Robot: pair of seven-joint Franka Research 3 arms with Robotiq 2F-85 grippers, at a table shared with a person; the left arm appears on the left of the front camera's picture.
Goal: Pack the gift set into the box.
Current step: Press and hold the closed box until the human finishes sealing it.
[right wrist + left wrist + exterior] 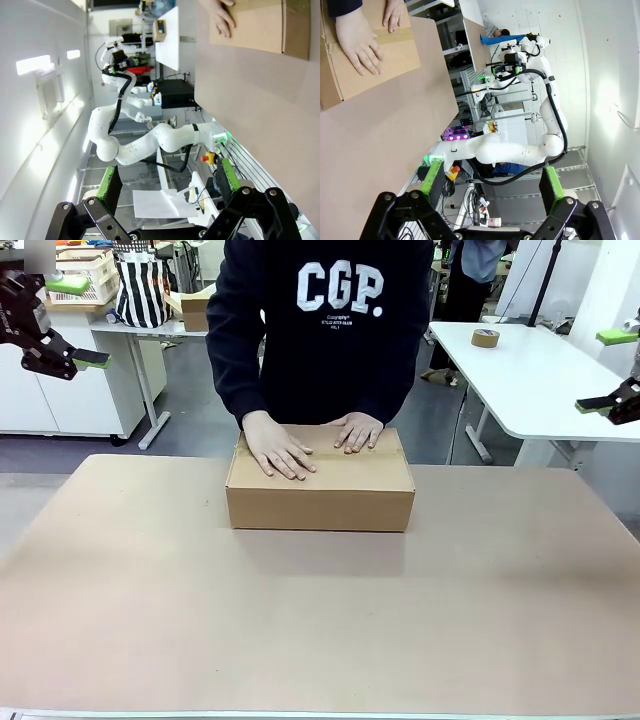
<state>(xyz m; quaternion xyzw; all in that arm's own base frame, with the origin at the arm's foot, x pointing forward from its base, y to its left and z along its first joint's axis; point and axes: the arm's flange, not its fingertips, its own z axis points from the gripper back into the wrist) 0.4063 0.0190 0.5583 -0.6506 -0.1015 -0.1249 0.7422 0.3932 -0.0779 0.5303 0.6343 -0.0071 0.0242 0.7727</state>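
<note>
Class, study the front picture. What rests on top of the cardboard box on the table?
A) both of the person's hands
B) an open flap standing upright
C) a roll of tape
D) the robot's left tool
A: one hand and the other hand of the person lie flat on the closed top of the box, while the left tool and the right tool hang open, well off to the sides.

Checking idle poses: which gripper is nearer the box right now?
Left, slightly. The left gripper hangs open above and left of the box; the right gripper hangs open farther off to its right.
</note>
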